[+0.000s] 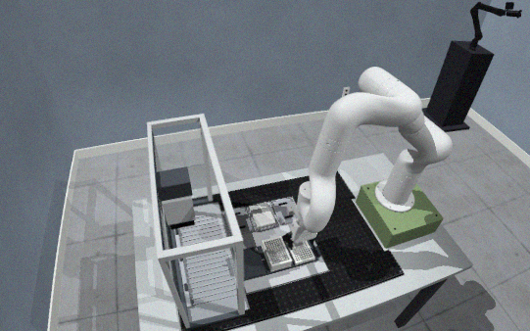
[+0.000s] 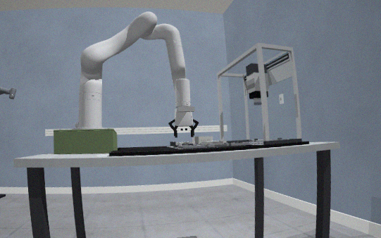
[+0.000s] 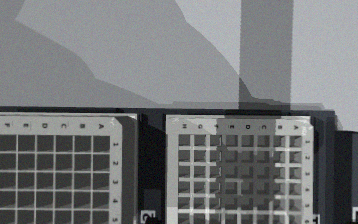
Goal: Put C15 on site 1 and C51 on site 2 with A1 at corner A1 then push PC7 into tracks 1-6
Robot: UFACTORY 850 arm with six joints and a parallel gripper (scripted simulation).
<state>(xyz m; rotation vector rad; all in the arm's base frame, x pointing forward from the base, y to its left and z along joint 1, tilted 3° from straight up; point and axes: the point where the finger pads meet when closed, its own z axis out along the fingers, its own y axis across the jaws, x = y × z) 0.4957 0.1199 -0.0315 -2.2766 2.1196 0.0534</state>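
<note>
The carrier PC7 (image 1: 289, 254) lies on the apron in front of the instrument frame. In the wrist view its dark handle (image 3: 354, 170) is at the right. A 96-well plate (image 3: 237, 170) lies on the site marked 1, next to the handle; it also shows in the top view (image 1: 303, 252). A block with larger wells (image 3: 55, 170) lies on the site marked 2 (image 1: 276, 254). On both, column A and row 1 meet at the top right corner. My gripper (image 2: 183, 132) is open and empty, a little above the site 1 plate. Another plate (image 1: 264, 219) sits in a nest behind the carrier.
The white instrument frame (image 1: 193, 215) with its ribbed loading rails (image 1: 208, 266) stands left of the carrier. A dark head (image 1: 173, 183) hangs inside the frame. The green arm base (image 1: 399, 212) is at the right. I cannot see a lamp.
</note>
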